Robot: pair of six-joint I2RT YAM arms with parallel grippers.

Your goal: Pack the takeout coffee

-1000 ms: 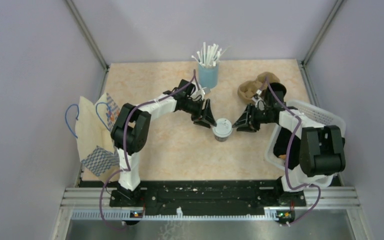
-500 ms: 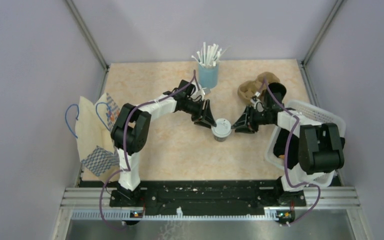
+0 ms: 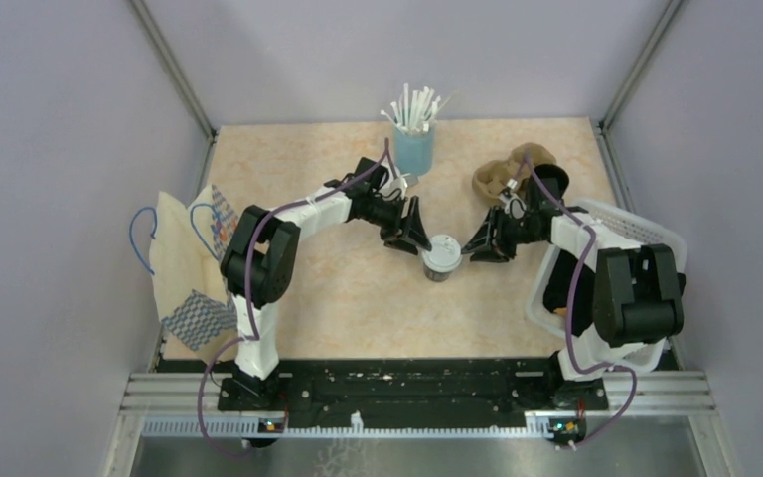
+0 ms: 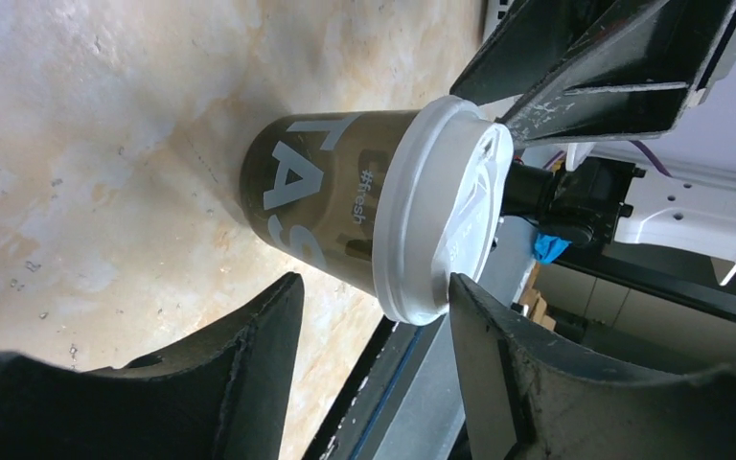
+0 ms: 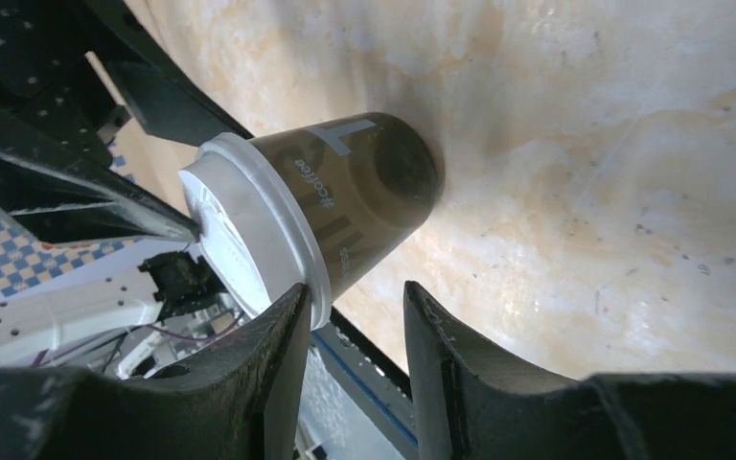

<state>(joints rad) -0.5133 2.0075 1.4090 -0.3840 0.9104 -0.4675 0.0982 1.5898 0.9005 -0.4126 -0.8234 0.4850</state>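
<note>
The takeout coffee cup (image 3: 441,266) stands upright on the table's middle, dark brown with white lettering, and its white lid (image 3: 441,252) is on it. My left gripper (image 3: 414,238) is at the cup's left, open, with one fingertip against the lid's rim. My right gripper (image 3: 479,245) is at the cup's right, open, with a fingertip at the lid's rim. The left wrist view shows the cup (image 4: 311,196), lid (image 4: 446,216) and my open left gripper (image 4: 374,326) just short of them. The right wrist view shows the cup (image 5: 369,196), lid (image 5: 249,240) and my open right gripper (image 5: 350,331).
A light-blue cup of white straws (image 3: 414,147) stands at the back centre. A brown paper carrier (image 3: 502,174) lies at the back right. A white basket (image 3: 624,227) sits at the right edge. A patterned cloth bag (image 3: 194,263) lies at the left edge.
The right gripper has stayed at the cup. The cup and the left gripper have hardly moved.
</note>
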